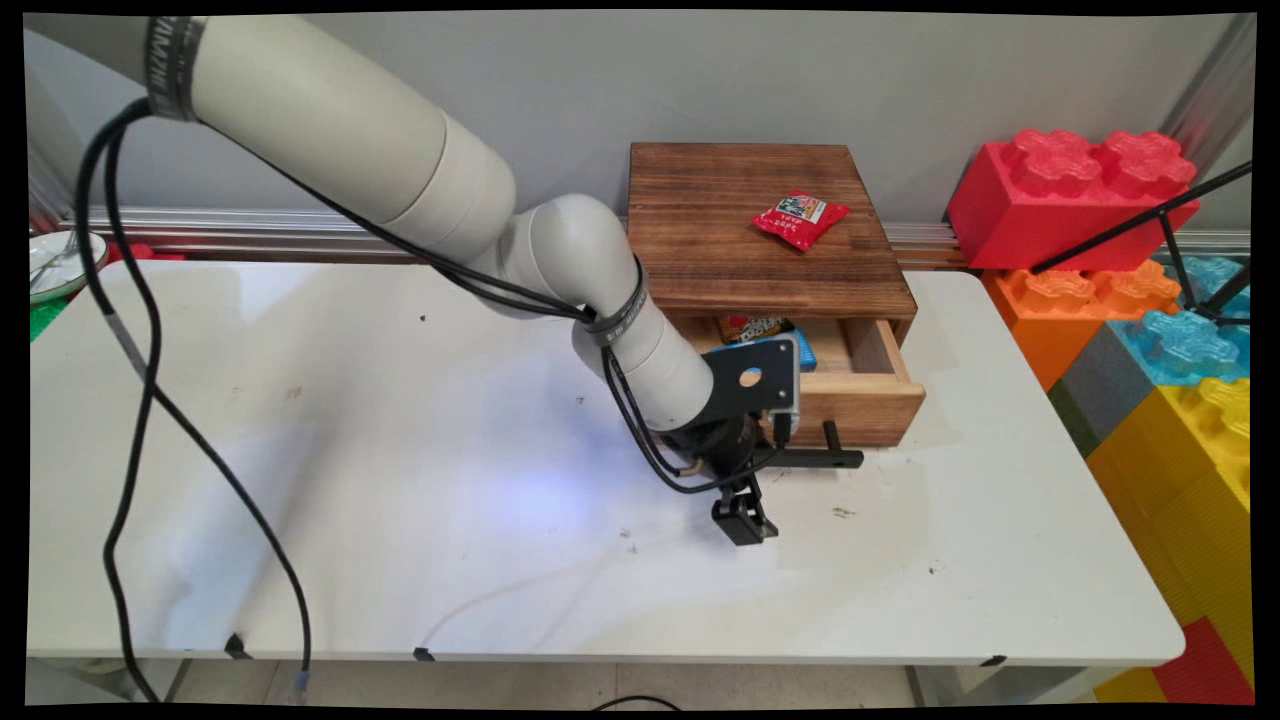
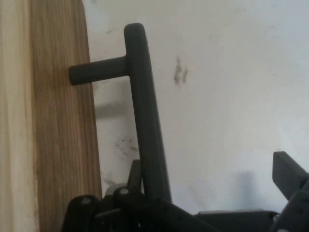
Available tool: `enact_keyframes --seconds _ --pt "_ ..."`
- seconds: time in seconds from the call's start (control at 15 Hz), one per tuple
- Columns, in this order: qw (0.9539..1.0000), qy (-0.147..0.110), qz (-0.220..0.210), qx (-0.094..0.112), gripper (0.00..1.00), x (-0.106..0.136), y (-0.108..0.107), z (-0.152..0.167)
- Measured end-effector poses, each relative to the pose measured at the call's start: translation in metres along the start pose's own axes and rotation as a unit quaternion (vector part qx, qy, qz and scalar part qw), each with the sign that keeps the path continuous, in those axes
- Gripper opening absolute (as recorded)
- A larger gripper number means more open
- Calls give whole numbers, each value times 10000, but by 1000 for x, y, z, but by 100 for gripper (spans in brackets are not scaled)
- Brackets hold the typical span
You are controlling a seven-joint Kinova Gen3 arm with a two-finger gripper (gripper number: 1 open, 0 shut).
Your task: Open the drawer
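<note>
A dark wooden box (image 1: 760,230) stands at the table's back, and its pale drawer (image 1: 865,385) is pulled out. The drawer's black bar handle (image 1: 815,458) (image 2: 145,121) runs between the fingers of my gripper (image 1: 757,492) (image 2: 212,176), which is open. The bar lies close against the left finger (image 2: 134,175); the right finger (image 2: 288,170) stands well apart from it. Inside the drawer lie an orange-brown packet (image 1: 752,327) and a blue packet (image 1: 806,350), both partly hidden by my hand. A red snack packet (image 1: 800,218) rests on the box's top.
Large toy bricks, red (image 1: 1075,190), orange, blue and yellow (image 1: 1190,470), are stacked past the table's right end. A black stand's legs (image 1: 1160,215) cross them. A plate (image 1: 55,262) sits at the far left. Bare white table (image 1: 400,480) spreads left of the gripper.
</note>
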State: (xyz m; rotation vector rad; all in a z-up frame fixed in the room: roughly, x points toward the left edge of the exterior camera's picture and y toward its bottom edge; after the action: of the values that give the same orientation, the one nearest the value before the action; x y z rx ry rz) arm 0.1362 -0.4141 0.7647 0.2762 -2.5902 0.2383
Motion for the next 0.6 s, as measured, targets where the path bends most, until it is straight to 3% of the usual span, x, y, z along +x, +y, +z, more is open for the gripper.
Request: enact_keyframes --seconds 0.6 --pt "9999 73 6 -121 100 3 32 -7"
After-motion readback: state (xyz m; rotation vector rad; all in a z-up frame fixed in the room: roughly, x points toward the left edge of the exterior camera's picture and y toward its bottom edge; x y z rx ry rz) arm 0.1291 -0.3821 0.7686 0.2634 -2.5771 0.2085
